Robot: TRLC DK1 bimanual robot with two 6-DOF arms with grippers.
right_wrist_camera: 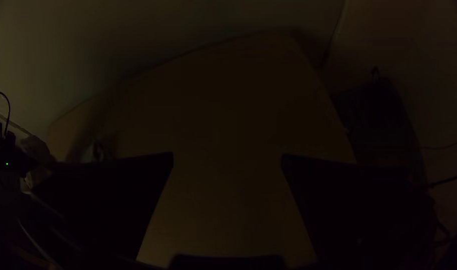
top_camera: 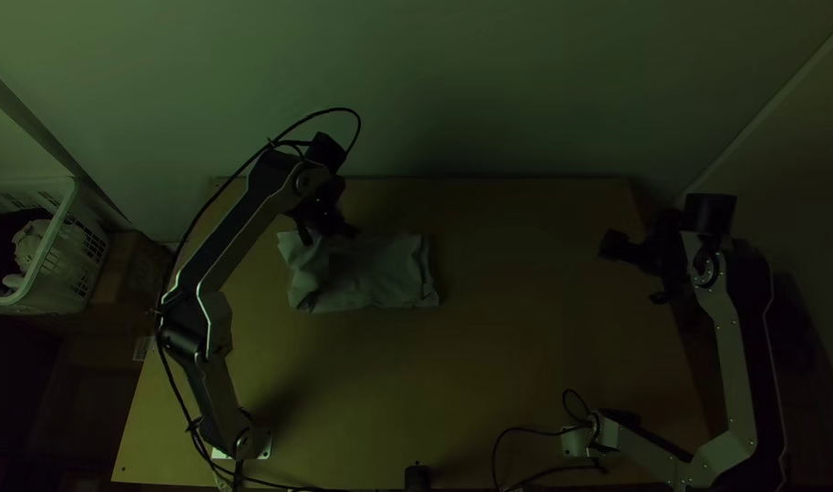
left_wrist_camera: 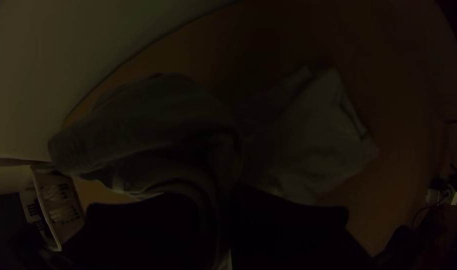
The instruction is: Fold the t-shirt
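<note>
At the table's near edge, between the two arms' bases, sits a small black object (top_camera: pixel 417 477). Dark cables (top_camera: pixel 526 429) loop over the near right part of the table (top_camera: pixel 489 383), beside the right arm's base.

Farther up, left of the middle, the grey t-shirt (top_camera: pixel 380 273) lies in a compact, roughly rectangular bundle, wrinkled on top. Its right part rests low on the wood, while the left part rises in loose, rounded folds.

The right gripper (top_camera: pixel 637 271) is over the table's right side, well apart from the cloth — its jaws stand wide and hold nothing.

The left gripper (top_camera: pixel 328 235) is at the bundle's far left part, clenched on the shirt; in the left wrist view a fold (left_wrist_camera: pixel 216 200) runs down between its two fingers. Which part of the garment that is, I cannot tell.

Off the left edge stands a white basket (top_camera: pixel 45 264) with clothes (top_camera: pixel 29 244) inside, near a brown box (top_camera: pixel 129 273). A pale wall (top_camera: pixel 489 82) rises behind the far edge.
</note>
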